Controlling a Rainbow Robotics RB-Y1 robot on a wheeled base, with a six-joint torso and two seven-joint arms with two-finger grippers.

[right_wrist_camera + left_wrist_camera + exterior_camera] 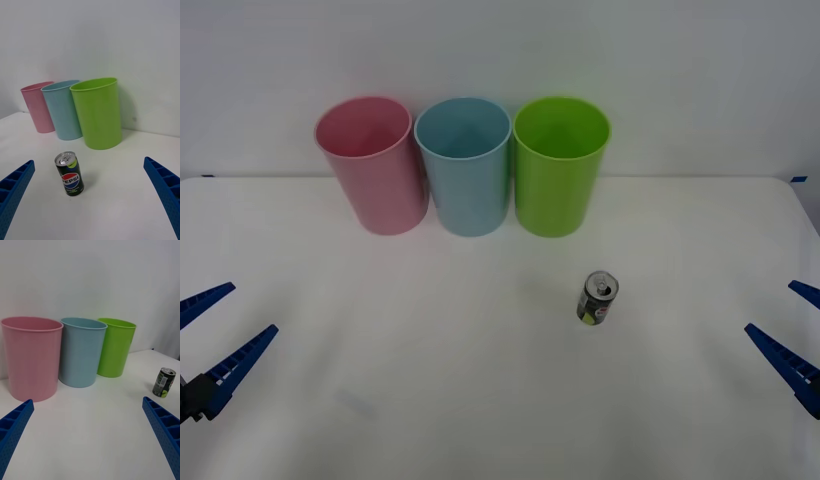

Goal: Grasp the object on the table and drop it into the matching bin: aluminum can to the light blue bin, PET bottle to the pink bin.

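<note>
So the aluminum can [598,298] is standing upright on the white surface [430,380], a bit right of center in the front view and just below the green bin. Silver top is facing up with the tab opening visible, and in the right wrist view you can read the Pepsi logo on the dark label with a green-yellow patch near the top. Nothing is touching it.

Along the back, in the upper middle of the front frame, three tall bins sit in a row: the pink bin [372,165] on the left, the light blue bin [465,165] in the middle, and a lime green bin [559,165] on the right. They're packed tight, neighbors touching or nearly so. All upright, and what shows of their insides looks bare. The can is well apart from the light blue bin and nearer to the green one.

The left end effector [210,335] is at the lower left edge of the front view, blue ribbed fingers spread wide apart and holding nothing. The right end effector [792,325] mirrors it at the lower right edge, fingers also spread apart and holding nothing. Both hang well away from the can, the right one being closer to it.
</note>
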